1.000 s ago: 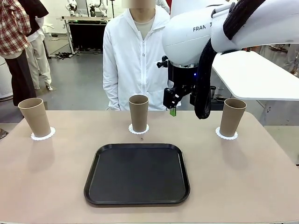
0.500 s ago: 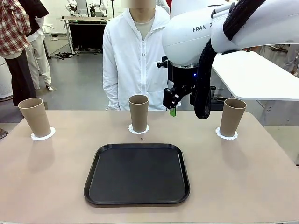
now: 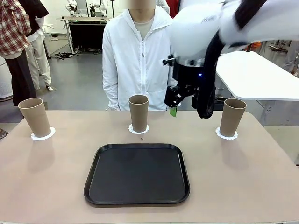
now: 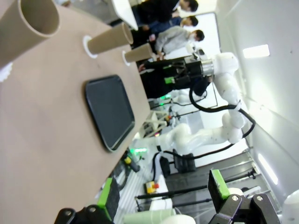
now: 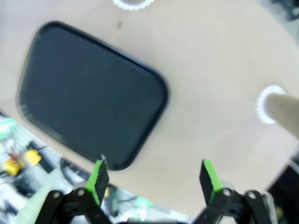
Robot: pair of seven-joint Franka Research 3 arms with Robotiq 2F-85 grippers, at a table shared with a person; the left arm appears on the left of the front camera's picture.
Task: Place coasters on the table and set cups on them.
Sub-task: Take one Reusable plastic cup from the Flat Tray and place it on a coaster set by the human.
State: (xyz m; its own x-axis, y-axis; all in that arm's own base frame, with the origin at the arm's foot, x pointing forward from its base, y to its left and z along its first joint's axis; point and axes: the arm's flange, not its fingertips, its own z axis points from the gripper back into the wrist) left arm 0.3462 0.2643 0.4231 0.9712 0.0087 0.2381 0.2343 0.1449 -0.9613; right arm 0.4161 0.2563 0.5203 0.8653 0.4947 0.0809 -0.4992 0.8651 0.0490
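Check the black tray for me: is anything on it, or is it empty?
Empty. The front view shows the tray bare; all three cups stand on coasters behind it, on the table.

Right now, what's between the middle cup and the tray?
Front view: bare table, save a tiny dark speck, separates the middle cup from the tray.

Three cups, three coasters, one tray
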